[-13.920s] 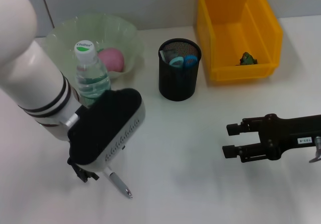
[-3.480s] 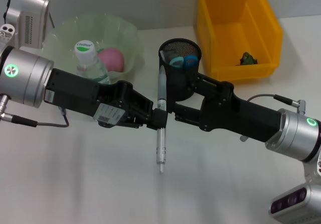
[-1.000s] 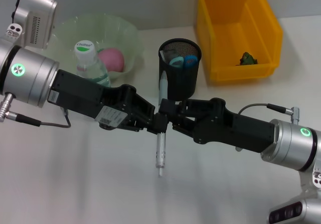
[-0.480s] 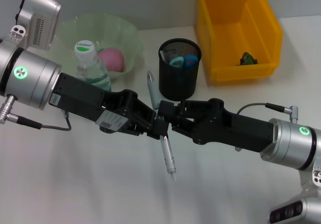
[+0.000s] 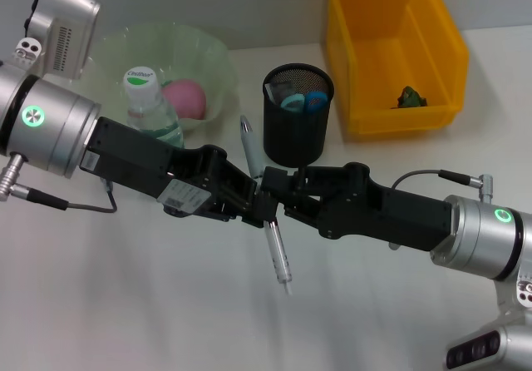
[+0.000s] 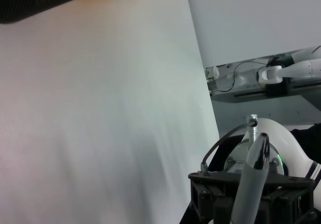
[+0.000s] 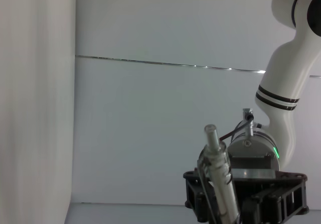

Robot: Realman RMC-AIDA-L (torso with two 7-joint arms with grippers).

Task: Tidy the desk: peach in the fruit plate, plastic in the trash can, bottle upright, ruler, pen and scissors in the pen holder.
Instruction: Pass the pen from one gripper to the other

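Observation:
A silver-grey pen (image 5: pixel 278 263) hangs tilted above the desk, in front of the black mesh pen holder (image 5: pixel 298 134). My left gripper (image 5: pixel 258 211) and right gripper (image 5: pixel 275 195) meet at its middle from opposite sides, only the left shut on it. The pen also shows close up in the left wrist view (image 6: pixel 253 176) and in the right wrist view (image 7: pixel 220 186). Blue scissors handles (image 5: pixel 304 101) stick out of the holder. The pink peach (image 5: pixel 184 98) lies in the pale green fruit plate (image 5: pixel 108 55). The bottle (image 5: pixel 151 126) stands upright. Green plastic (image 5: pixel 409 97) lies in the yellow trash can (image 5: pixel 366 55). I cannot make out the ruler.
The bottle stands just behind my left forearm, and the fruit plate is at the back left. The trash can sits at the back right, beside the pen holder. White desk surface (image 5: pixel 166 304) spreads below both arms.
The right gripper has closed in on the pen held by the left gripper. The pen has tipped from upright to a slant, its top leaning left. Since half a second ago, almost nothing has moved.

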